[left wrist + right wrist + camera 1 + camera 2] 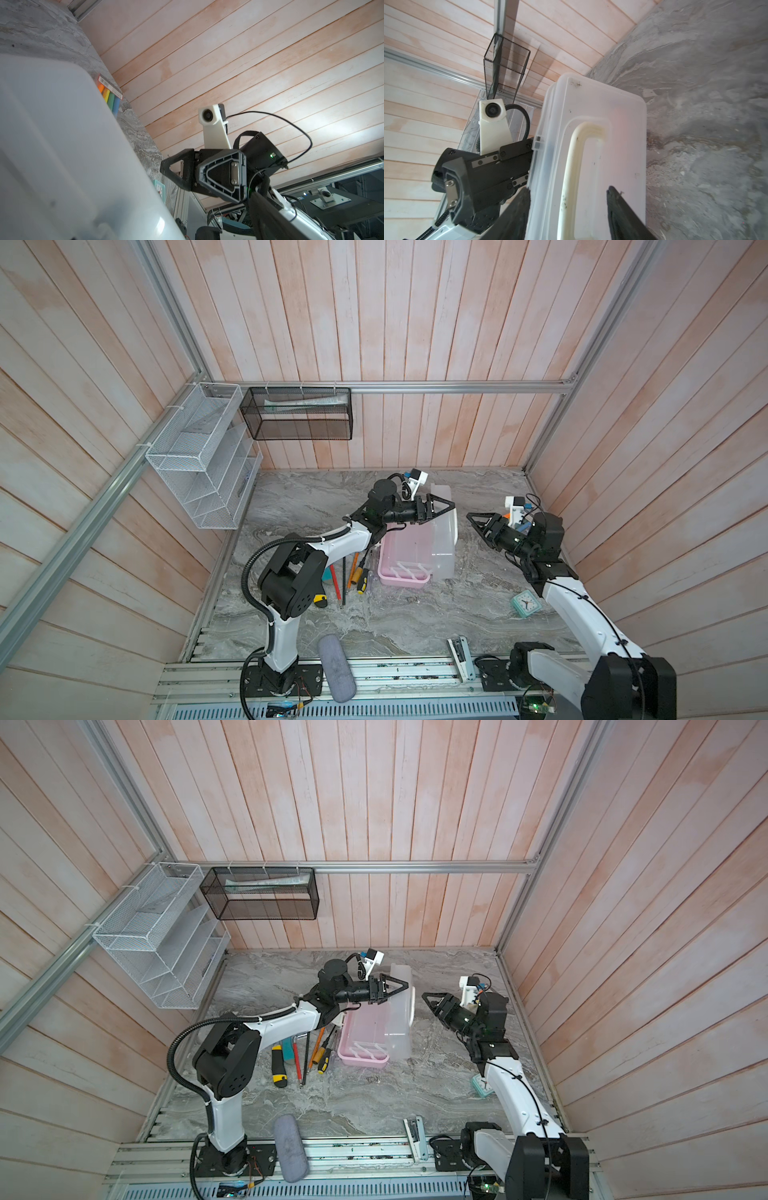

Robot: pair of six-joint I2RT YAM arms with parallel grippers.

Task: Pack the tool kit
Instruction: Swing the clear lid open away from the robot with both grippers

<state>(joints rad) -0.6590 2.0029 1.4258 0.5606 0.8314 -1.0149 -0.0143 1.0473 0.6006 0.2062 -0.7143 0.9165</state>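
Two pincers, jaws apart: left pincer (pixel 451 506) against the raised lid (pixel 444 539), right pincer (pixel 470 515) clear at its 3 o'clock. Pink box (pixel 399 581) mid bench (pixel 415 614), screwdrivers (pixel 362 578) outside at 9 o'clock. Unheld lid may slam shut.

The pink box (pixel 401 581) is sitting open, its frosted see-through lid (pixel 444 539) swung up almost on edge along the box's right side, and the white loop handle (pixel 571 166) lies flat against the lid's outer face. The tools all lie loose just left of the box. Nearest are an orange-handled screwdriver (pixel 318 1043) and a black-yellow screwdriver (pixel 325 1061), then a thin black hex key (pixel 306 1058), a slim red driver (pixel 296 1060), a teal tool (pixel 287 1047) and a chunky black-yellow tool (pixel 279 1067) farthest out.
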